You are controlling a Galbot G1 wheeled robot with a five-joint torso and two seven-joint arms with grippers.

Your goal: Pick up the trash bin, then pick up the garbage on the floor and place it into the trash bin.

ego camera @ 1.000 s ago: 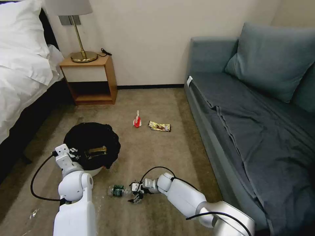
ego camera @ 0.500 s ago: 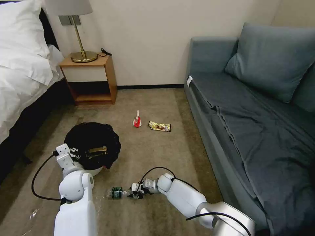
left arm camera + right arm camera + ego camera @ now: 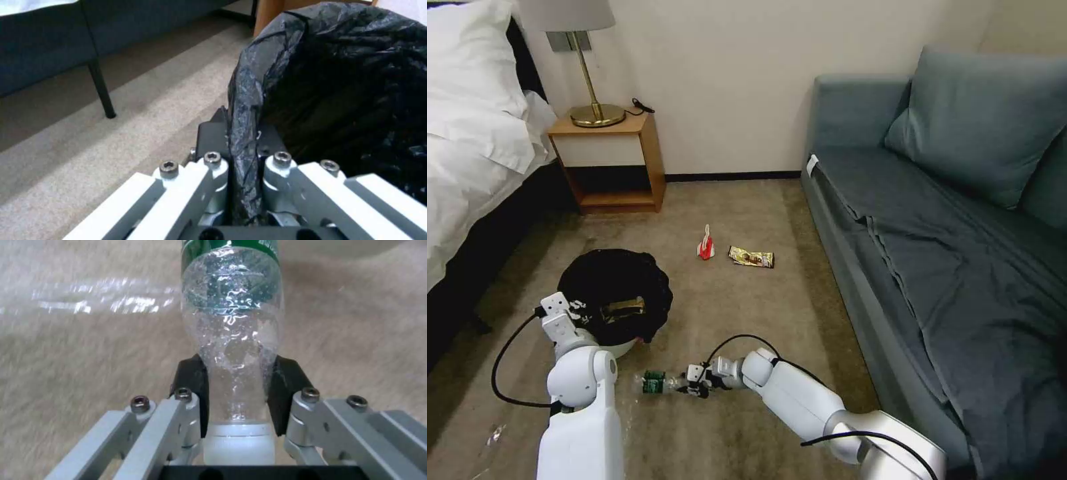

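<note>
With the left gripper [image 3: 242, 160] clamped on the trash bin [image 3: 617, 297] rim, we're mid bottle pickup: our right gripper [image 3: 238, 396] is pinched shut round the bottle [image 3: 231, 316] neck, low over the carpet beside the bin. We'd say next comes lifting it over the liner, watching the slippery neck.

Soft, even room light, fairly bright; wall evenly lit, no hard shadows. Dark patches under the bed [image 3: 474, 267] at left of the frame and inside the nightstand [image 3: 610, 170]. Head view bows at the edges: sofa [image 3: 960, 267] and bed lean outward. The bag [image 3: 338, 83] is glossy, with pale sheen along its folds in the left wrist view, and its near edge is soft. In the right wrist view the bottle [image 3: 233, 323] sparkles with glare, and the carpet [image 3: 66, 356] is streaked with blur, bright reflections at upper left.
</note>
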